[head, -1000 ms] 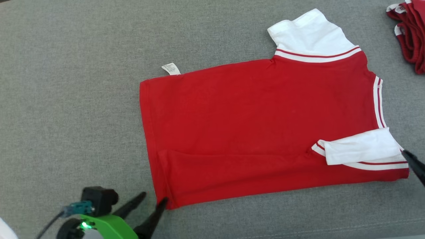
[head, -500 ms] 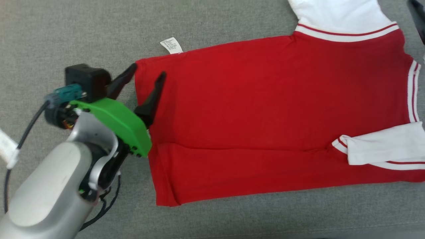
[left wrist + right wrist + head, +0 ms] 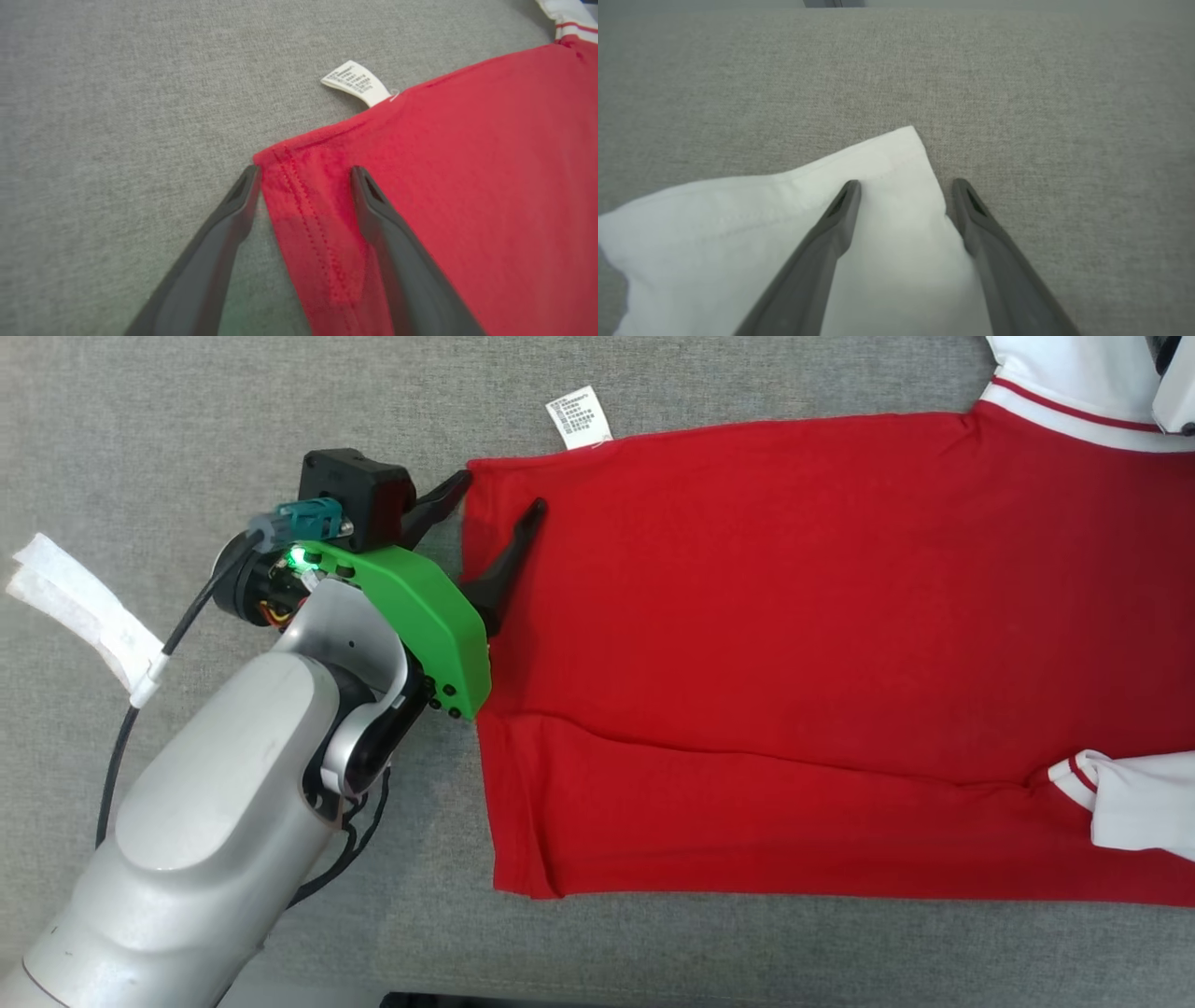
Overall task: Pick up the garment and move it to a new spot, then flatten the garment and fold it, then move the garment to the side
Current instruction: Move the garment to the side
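straddling the garment (image 3: 794, 616) corner, left claw (image 3: 501, 491) (spread)

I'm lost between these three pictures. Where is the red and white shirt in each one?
Head view: the shirt covers centre and right; the left gripper straddles its upper-left corner.
Left wrist view: its red hem corner takes the right half.
Right wrist view: its white sleeve lies lower left, by the right gripper.
Shared landmark: the grey fabric surface.
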Controlling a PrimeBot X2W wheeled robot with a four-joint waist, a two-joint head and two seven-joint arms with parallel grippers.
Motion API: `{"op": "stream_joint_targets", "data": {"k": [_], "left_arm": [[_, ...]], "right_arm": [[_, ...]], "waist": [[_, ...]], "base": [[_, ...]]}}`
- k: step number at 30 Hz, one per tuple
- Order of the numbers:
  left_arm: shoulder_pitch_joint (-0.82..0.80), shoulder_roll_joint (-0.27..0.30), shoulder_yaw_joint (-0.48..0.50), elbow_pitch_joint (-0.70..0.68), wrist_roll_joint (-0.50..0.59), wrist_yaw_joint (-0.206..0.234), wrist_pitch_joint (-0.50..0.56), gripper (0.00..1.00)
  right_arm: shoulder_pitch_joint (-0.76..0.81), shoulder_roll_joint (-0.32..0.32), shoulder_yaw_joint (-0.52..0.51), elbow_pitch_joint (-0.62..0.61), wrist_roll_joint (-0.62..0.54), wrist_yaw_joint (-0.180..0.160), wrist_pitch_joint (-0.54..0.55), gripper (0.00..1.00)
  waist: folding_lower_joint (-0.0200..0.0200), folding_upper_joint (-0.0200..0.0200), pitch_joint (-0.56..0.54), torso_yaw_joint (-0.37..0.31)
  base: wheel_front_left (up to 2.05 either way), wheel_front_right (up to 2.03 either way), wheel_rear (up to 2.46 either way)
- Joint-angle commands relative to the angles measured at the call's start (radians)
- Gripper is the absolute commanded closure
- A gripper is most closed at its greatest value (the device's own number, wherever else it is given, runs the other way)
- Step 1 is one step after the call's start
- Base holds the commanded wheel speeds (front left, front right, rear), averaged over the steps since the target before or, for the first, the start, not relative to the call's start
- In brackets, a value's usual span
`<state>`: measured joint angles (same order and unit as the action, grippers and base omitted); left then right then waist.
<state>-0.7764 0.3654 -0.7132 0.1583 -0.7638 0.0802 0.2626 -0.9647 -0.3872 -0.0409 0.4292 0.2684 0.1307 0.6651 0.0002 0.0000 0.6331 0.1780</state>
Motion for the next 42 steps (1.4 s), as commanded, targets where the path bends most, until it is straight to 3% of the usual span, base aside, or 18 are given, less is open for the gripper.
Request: {"op": "stream_joint_targets", "data": {"k": [1, 9, 10, 11, 12, 16, 24, 33, 42], "left_arm": [[-0.012, 0.007, 0.000, 0.023, -0.003, 0.004, 0.004, 0.00], [-0.043, -0.024, -0.019, 0.070, -0.009, -0.023, 0.016, 0.00], [-0.049, -0.028, -0.022, 0.075, -0.008, -0.028, 0.015, 0.00], [-0.053, -0.029, -0.025, 0.077, -0.006, -0.034, 0.013, 0.63], [-0.054, -0.036, -0.023, 0.078, -0.014, -0.037, 0.008, 1.00], [-0.065, -0.026, -0.023, 0.075, -0.011, -0.056, -0.008, 1.00], [-0.010, 0.006, 0.020, -0.002, -0.025, -0.042, -0.080, 1.00], [0.133, 0.064, 0.037, -0.108, -0.070, -0.030, -0.111, 1.00], [0.289, 0.128, 0.040, -0.176, -0.078, 0.000, -0.155, 1.00]], "right_arm": [[0.007, 0.001, 0.013, 0.026, 0.009, 0.000, 0.000, 0.00], [-0.026, 0.016, 0.051, 0.095, 0.028, 0.000, -0.004, 0.00], [-0.030, 0.021, 0.056, 0.100, 0.029, 0.000, -0.007, 0.44], [-0.032, 0.027, 0.061, 0.104, 0.035, 0.000, -0.009, 1.00], [-0.034, 0.034, 0.075, 0.104, 0.050, 0.001, -0.014, 1.00], [-0.052, 0.014, 0.088, 0.095, 0.075, 0.000, -0.071, 1.00], [-0.024, -0.041, 0.099, 0.032, 0.175, 0.000, -0.172, 1.00], [0.210, -0.097, 0.068, -0.135, 0.322, 0.000, -0.261, 1.00], [0.501, -0.070, 0.015, -0.312, 0.394, 0.000, -0.294, 1.00]], "waist": [[-0.0002, 0.0000, -0.001, 0.007], [-0.0002, 0.0000, 0.002, -0.003], [-0.0002, 0.0000, 0.003, -0.004], [-0.0002, 0.0000, 0.003, -0.006], [-0.0002, 0.0000, 0.002, -0.008], [-0.0002, 0.0000, -0.001, -0.016], [-0.0002, 0.0000, -0.044, -0.046], [-0.0002, 0.0000, -0.153, -0.101], [-0.0002, 0.0000, -0.268, -0.156]], "base": [[0.00, 0.00, 0.00], [0.00, 0.00, 0.00], [0.00, 0.00, 0.00], [0.00, 0.00, 0.00], [0.00, 0.00, 0.00], [0.00, 0.00, 0.00], [0.00, 0.00, 0.00], [0.00, 0.00, 0.00], [0.00, 0.00, 0.00]]}}
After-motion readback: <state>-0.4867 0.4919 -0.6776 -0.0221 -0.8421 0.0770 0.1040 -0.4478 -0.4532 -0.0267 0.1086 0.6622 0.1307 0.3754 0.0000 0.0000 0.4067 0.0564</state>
